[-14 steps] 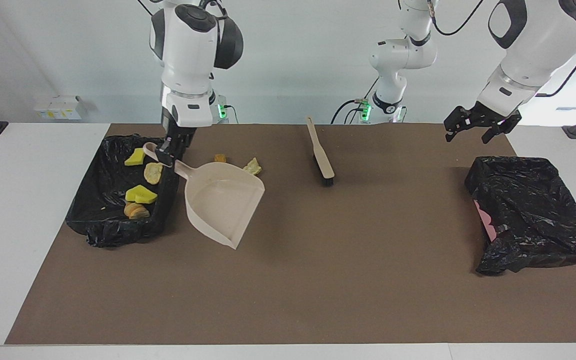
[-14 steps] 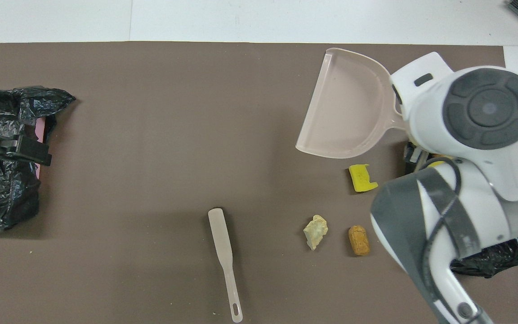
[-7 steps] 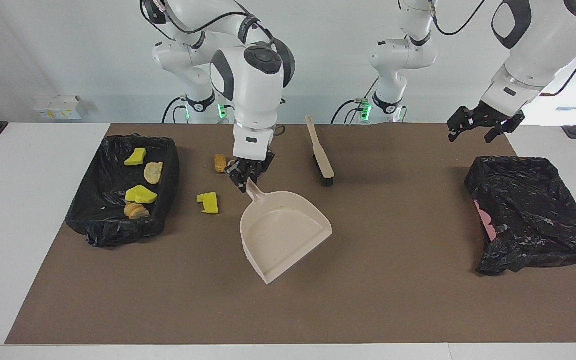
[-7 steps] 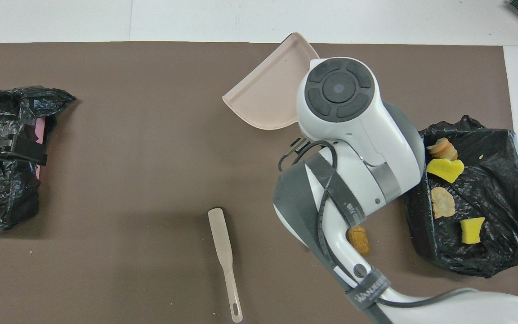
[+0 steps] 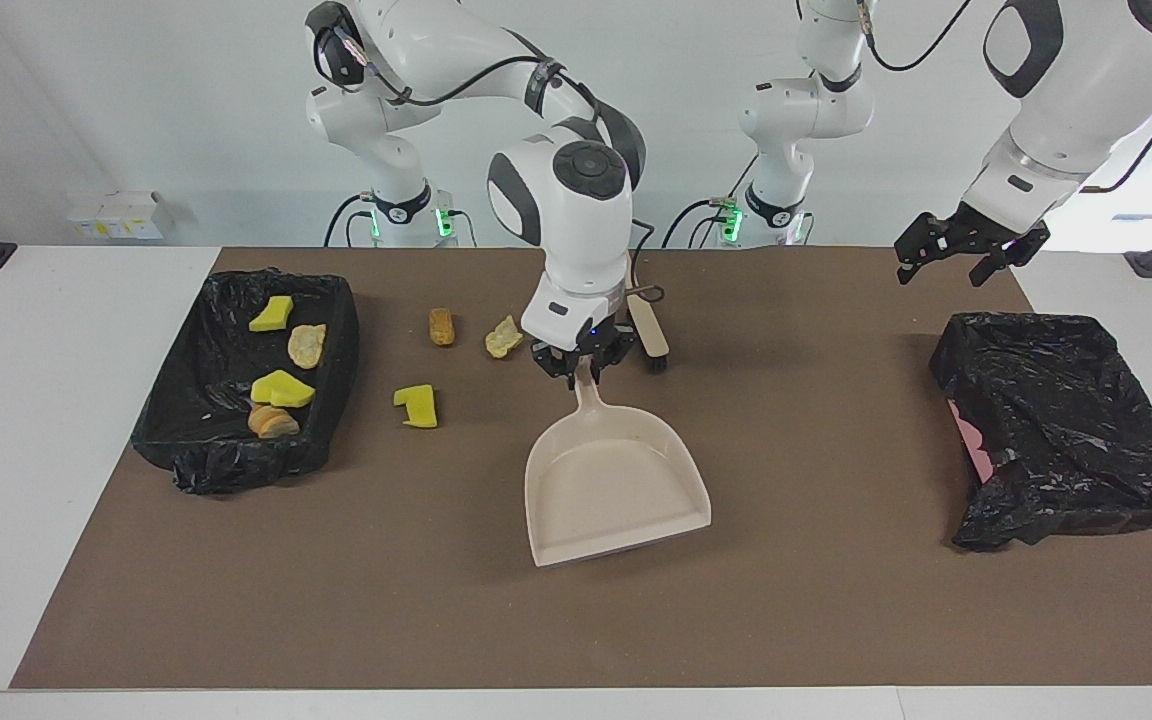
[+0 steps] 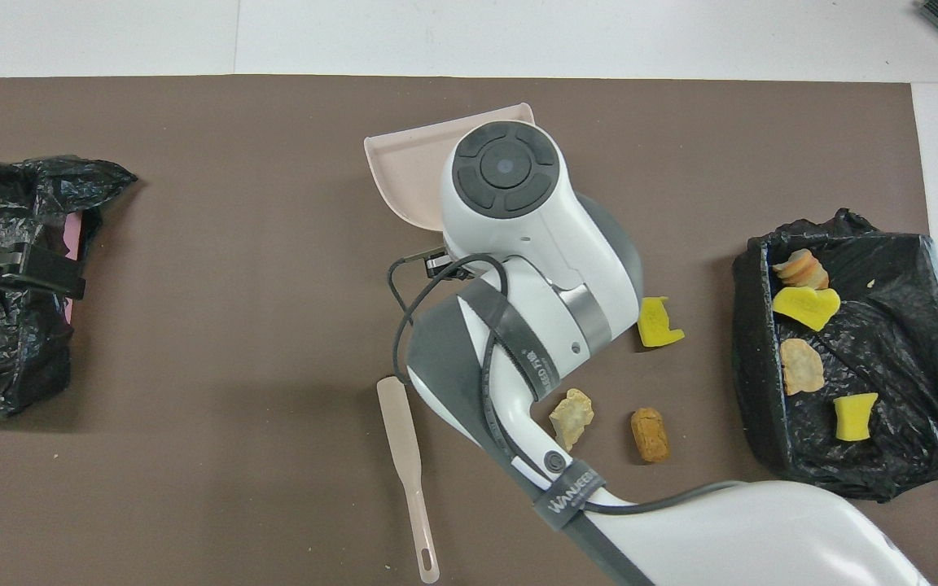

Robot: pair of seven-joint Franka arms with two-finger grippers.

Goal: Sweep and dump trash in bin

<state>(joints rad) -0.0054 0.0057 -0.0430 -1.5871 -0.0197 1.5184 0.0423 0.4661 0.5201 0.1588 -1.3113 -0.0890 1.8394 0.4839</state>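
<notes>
Three pieces of trash lie loose on the brown mat (image 5: 336,600): a bright yellow sponge chunk (image 5: 417,406) with a notch, a tan-orange bread-like lump (image 5: 442,326) nearer the robots, and a pale crumpled lump (image 5: 503,337) beside that. Four more rest in the black-lined bin (image 5: 186,450) at the right arm's end: two yellow sponge chunks (image 5: 270,314) (image 5: 281,389) and two tan bread-like pieces (image 5: 306,345) (image 5: 272,422).
</notes>
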